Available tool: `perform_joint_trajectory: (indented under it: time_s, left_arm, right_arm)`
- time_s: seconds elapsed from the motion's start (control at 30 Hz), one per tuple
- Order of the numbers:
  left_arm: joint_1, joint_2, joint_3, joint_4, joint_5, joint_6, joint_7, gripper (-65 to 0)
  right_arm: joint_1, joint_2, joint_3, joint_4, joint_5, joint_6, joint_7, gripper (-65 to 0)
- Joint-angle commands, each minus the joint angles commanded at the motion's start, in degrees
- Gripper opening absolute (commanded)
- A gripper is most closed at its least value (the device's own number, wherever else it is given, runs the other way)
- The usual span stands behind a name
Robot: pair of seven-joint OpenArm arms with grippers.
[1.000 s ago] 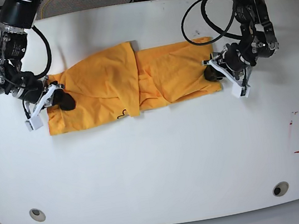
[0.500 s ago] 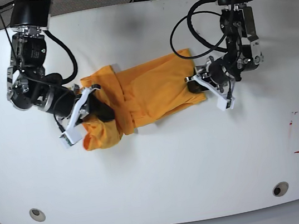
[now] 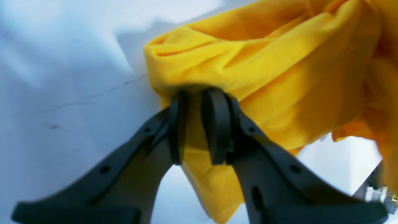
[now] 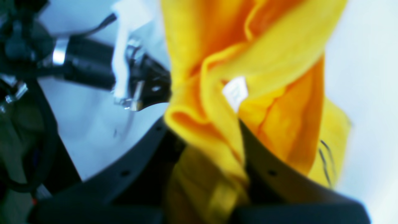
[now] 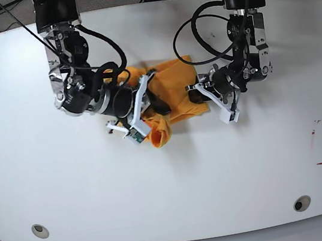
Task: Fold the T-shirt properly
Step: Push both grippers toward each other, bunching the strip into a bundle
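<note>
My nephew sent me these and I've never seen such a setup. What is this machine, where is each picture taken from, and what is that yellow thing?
It is a robot with two arms over a white table. One picture looks down from above; the other two come from cameras on each arm's wrist, looking past its hand. The yellow thing is a T-shirt, bunched up between the arms. The left hand, on the right of the overhead picture, pinches one end of the cloth; its wrist picture shows dark fingers closed on fabric. The right hand grips the other end, though its wrist picture is blurry.
</note>
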State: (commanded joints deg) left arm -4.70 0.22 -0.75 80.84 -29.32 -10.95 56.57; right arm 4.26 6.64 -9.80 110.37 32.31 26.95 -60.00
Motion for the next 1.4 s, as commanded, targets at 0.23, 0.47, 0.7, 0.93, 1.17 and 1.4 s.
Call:
perform_joint_trajectory:
  time_s: [0.23,0.47,0.7,0.93,1.17,1.4]
  left_arm:
    - [0.18,-0.26,0.00,0.00,-0.09,0.00,0.00,-54.3]
    - [0.26,-0.35,0.00,0.00,-0.09,0.00,0.00,-54.3]
    - [0.26,-0.35,0.00,0.26,-0.35,-0.09,0.00,-54.2]
    - [0.26,-0.35,0.00,0.35,-0.44,-0.26,0.00,-54.2]
    - [0.26,-0.35,0.00,0.44,-0.44,-0.44,0.00,-54.2]
    - [0.18,-0.35,-0.35,3.43,-0.53,-0.62,-0.70,-53.3]
  right_arm:
    - [0.00,-2.99,-1.14,-3.16,-5.80,0.26,1.58,-61.5]
    - [0.35,-3.43,-1.23,-7.91,-4.92,0.26,5.63,-50.7]
    - [-0.09,-5.54,-1.32,-8.70,-5.89,0.00,7.12,-20.6]
    - [0.18,-5.36,-1.32,-8.26,-6.59,0.00,7.12,-14.3]
    - [0.00,-3.34,-1.32,-5.36,-6.51,0.18,6.95,-15.5]
    - [-1.67,-0.97,-0.18,1.14,-6.42,0.26,7.03,-15.7]
